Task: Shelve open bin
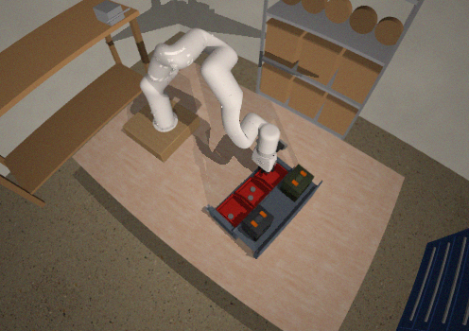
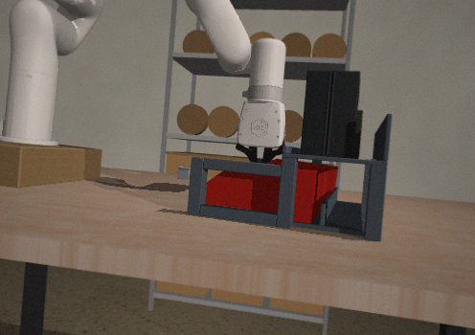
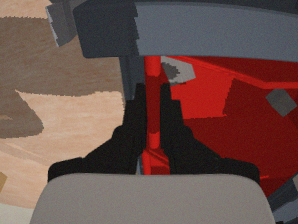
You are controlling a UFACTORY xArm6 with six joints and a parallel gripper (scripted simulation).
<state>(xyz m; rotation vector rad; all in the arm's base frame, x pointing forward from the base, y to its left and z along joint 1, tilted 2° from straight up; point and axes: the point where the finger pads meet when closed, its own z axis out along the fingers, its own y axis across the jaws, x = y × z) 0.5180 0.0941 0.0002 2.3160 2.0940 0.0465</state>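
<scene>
Red plastic is what's pinched here: the end effector (image 3: pixel 152 112) is clamped on the thin side wall of a red bin (image 1: pixel 273 175), with one black finger (image 3: pixel 135 115) on each side of that wall, as seen in the wrist view. That bin is sitting inside the grey shelf (image 2: pixel 287 189) on the wooden table (image 2: pixel 144 247), at the end of a row with two other red bins (image 1: pixel 250 194) next to it. All three are shown side by side from the top camera, each with small grey parts (image 1: pixel 252 187) inside. The white arm (image 1: pixel 222 88) is bent over from its tan base block (image 1: pixel 147 142) and the end effector is pointed straight down into the shelf.

Two dark boxes (image 1: pixel 257 222) with orange bits on top are seen standing on the grey board along the other side of the shelf, one near each end, with a gap between them. From the side camera the held bin's red wall is seen right under the fingers, behind the shelf's upper bar. Whether the bin is fully resting on the shelf floor can't be told from these views.

Off the table, a metal rack (image 1: pixel 263 50) with cardboard boxes and a wooden bench (image 1: pixel 57 116) are visible in the background.
</scene>
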